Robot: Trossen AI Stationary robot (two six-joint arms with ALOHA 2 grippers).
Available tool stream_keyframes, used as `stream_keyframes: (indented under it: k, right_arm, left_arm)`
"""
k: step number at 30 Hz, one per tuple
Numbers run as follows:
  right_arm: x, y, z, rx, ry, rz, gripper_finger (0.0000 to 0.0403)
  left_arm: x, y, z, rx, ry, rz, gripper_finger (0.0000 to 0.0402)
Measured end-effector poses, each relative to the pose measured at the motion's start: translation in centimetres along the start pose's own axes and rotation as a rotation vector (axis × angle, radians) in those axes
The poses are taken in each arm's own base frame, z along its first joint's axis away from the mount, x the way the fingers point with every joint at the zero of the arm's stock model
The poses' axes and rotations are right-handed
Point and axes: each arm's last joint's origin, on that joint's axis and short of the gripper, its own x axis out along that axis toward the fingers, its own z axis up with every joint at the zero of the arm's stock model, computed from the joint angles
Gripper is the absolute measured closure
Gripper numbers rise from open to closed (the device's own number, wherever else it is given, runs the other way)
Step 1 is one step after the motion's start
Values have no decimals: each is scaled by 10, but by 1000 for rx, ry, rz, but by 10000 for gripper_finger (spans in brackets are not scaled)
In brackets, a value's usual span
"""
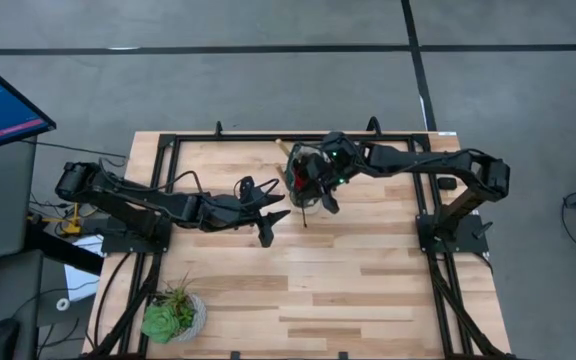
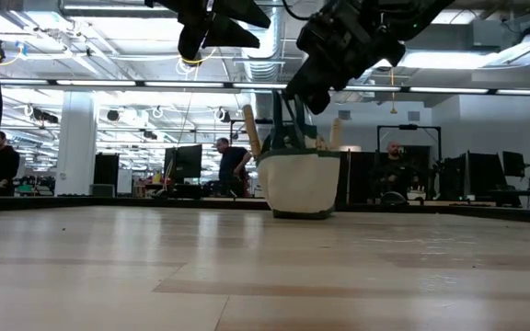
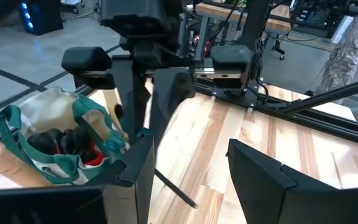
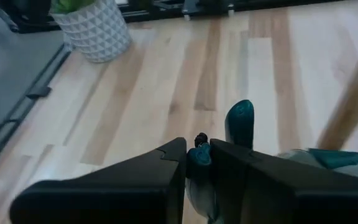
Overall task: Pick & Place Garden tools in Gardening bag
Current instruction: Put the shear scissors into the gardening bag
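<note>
Right claw (image 4: 197,152) is pinched on the green bag handle (image 4: 239,121) over the bag (image 2: 299,179) at the table's far middle, left claw (image 1: 271,215) open and empty beside it, wooden-handled tools (image 2: 250,129) already inside, so packing looks nearly finished.

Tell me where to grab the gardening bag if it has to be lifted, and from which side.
Take a green loop handle from above. The gardening bag stands upright with its mouth open and its handles rising over the rim, and tool handles crowd the inside. The right claw is already shut on a green handle; the left claw hangs open beside the bag.
</note>
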Motion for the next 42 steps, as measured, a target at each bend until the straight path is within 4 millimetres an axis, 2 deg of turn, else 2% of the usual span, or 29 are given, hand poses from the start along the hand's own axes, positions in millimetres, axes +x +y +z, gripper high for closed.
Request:
stream_keyframes:
  k: [11, 20, 26, 31, 42]
  right_arm:
    - [-3, 4, 10, -200, 95, -155, 361]
    - [10, -11, -5, -168, 140, -149, 361]
    - [5, -16, 6, -47, 50, -3, 361]
    - [6, -12, 12, -15, 7, 59, 361]
    - [-2, -25, 9, -77, 19, -41, 361]
  left_arm:
    - [0, 0, 0, 1, 2, 1, 243]
    - [0, 0, -2, 9, 15, 4, 243]
    - [0, 1, -3, 15, 26, 7, 243]
    - [0, 1, -4, 21, 36, 10, 243]
    - [0, 2, -6, 31, 52, 15, 243]
